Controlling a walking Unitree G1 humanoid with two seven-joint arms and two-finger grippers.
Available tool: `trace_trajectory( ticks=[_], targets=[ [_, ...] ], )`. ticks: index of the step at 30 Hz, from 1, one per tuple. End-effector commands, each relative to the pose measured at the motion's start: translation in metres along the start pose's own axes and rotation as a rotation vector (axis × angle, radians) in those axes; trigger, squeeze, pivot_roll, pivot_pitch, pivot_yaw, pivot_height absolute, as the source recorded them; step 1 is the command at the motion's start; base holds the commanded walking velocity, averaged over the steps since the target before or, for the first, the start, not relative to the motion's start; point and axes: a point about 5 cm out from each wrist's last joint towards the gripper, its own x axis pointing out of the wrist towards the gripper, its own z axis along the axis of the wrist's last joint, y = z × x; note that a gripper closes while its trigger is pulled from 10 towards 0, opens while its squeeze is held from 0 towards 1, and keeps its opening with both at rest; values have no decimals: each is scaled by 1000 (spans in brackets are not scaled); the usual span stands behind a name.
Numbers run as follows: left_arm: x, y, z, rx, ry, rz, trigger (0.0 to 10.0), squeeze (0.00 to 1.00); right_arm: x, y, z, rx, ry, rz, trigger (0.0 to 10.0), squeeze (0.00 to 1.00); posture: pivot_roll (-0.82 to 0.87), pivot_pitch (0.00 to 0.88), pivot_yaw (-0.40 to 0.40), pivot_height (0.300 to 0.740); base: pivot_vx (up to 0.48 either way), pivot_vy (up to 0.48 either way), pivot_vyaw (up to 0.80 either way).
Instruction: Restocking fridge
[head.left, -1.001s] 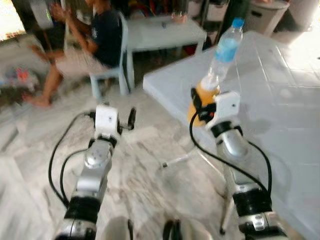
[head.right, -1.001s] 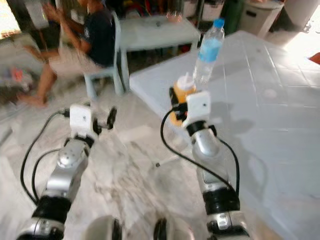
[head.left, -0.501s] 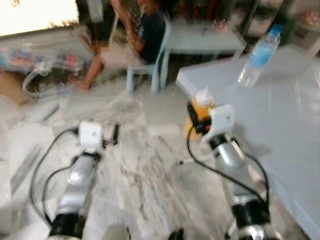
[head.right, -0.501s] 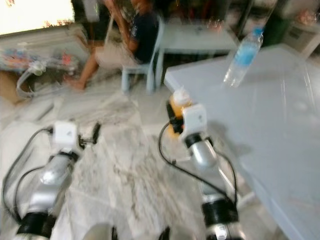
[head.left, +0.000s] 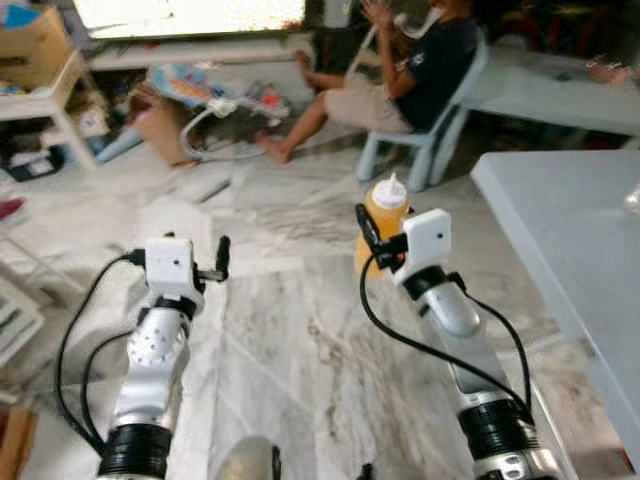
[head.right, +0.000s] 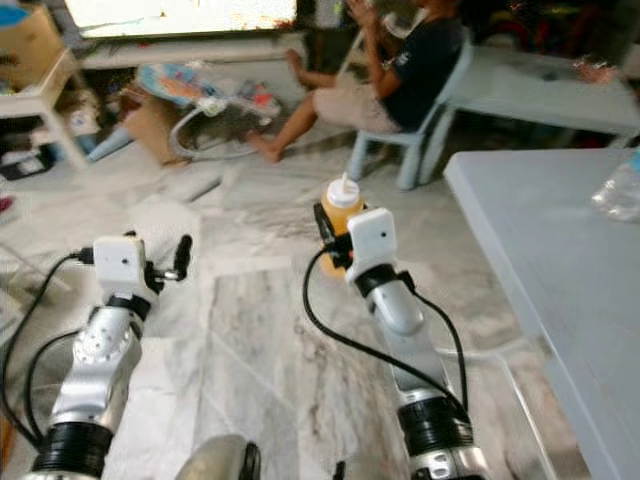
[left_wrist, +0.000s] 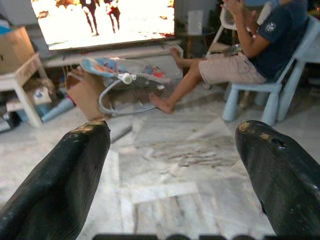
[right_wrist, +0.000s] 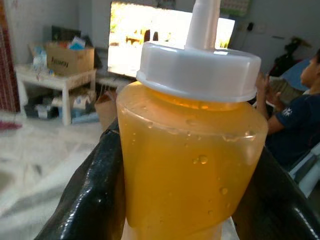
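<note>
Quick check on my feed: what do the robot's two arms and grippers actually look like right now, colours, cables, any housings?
Both arms are silver metal with ribbed black collars near the base. Each wrist carries a white boxy housing, and a black cable loops from it down along the arm. The left gripper and right gripper each have two long black fingers, smooth and rounded at the tips. No markings are legible.

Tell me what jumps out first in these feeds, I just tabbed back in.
The orange squeeze bottle with its white nozzle cap, upright and clamped in the right end effector out over the marble floor. Beyond it, a person sits on a pale blue chair. The left end effector hangs open and empty.
</note>
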Motion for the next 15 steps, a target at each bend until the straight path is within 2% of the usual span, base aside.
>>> trace_trajectory(
  ticks=[1,7,15],
  targets=[
    [-1,8,1,14,5,17,10000,0,5,3,9,3,-43,5,10000,0,-39,19,-18,740,0,0,800],
    [1,7,4,18,-13,11,10000,0,8,3,10,10,-51,10,10000,0,-35,19,-16,740,0,369,800],
    [1,8,5,18,-14,17,10000,0,7,5,10,9,-47,13,10000,0,-34,25,-16,740,0,0,800]
  ],
)
